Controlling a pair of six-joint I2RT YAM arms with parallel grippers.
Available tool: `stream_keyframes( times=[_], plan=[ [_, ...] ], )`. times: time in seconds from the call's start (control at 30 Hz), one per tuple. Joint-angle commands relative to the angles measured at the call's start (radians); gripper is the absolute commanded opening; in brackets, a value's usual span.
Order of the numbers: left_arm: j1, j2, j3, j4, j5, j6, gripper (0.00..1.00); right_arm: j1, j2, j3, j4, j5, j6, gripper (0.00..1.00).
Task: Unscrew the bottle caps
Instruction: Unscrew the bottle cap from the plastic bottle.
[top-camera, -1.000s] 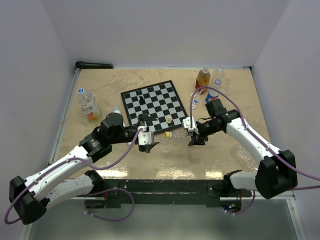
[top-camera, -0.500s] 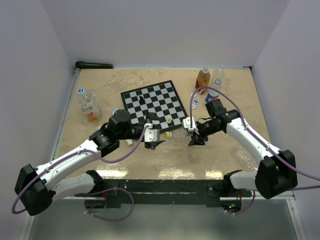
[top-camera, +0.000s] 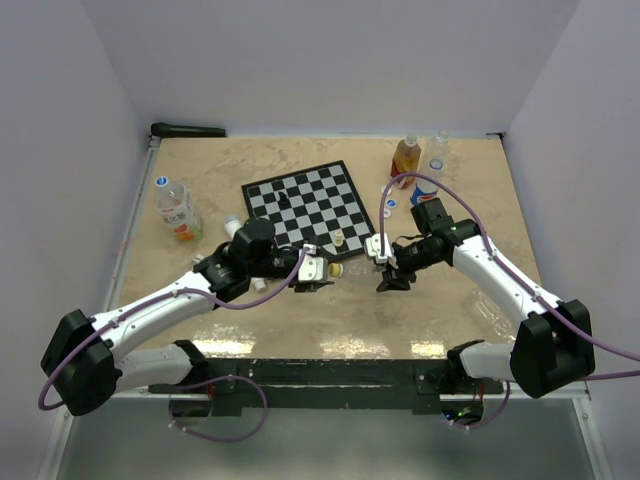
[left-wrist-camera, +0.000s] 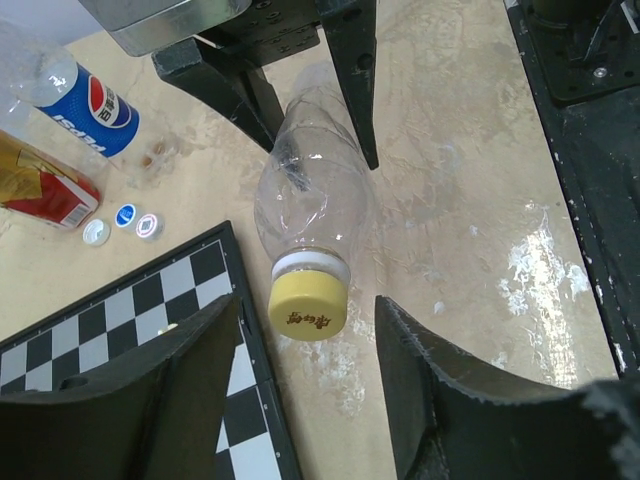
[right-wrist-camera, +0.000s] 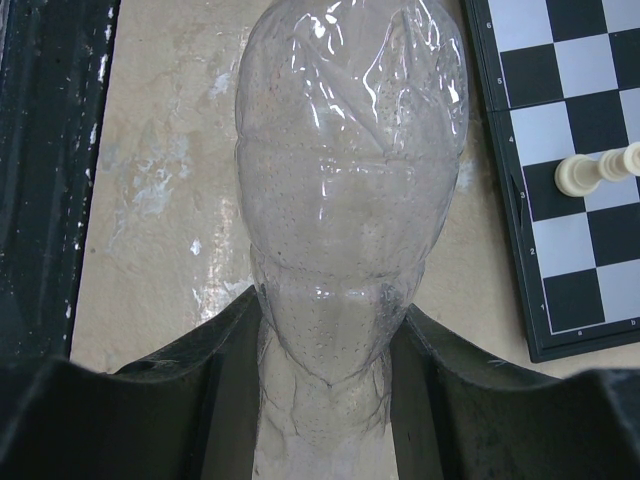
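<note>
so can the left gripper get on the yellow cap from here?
Probably yes: the left gripper has the yellow cap between its open fingers, not yet gripped, and the right gripper clamps the bottle.

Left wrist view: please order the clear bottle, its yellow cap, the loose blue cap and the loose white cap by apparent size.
1. clear bottle
2. yellow cap, nearer the camera
3. loose blue cap and loose white cap: alike, not ranked
</note>
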Motion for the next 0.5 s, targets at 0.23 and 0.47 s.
stream_keyframes(
  times=[0.23,0.47],
  plan=[
    [0.001,0.031,0.032,0.041,0.075,-0.028,0.44,0.007,0.007,0.010,-0.004,-0.013,0.011,0.01],
    [0.001,0.034,0.062,0.012,0.092,-0.118,0.00,0.007,0.008,0.010,-0.004,-0.009,0.013,0.01]
  ],
)
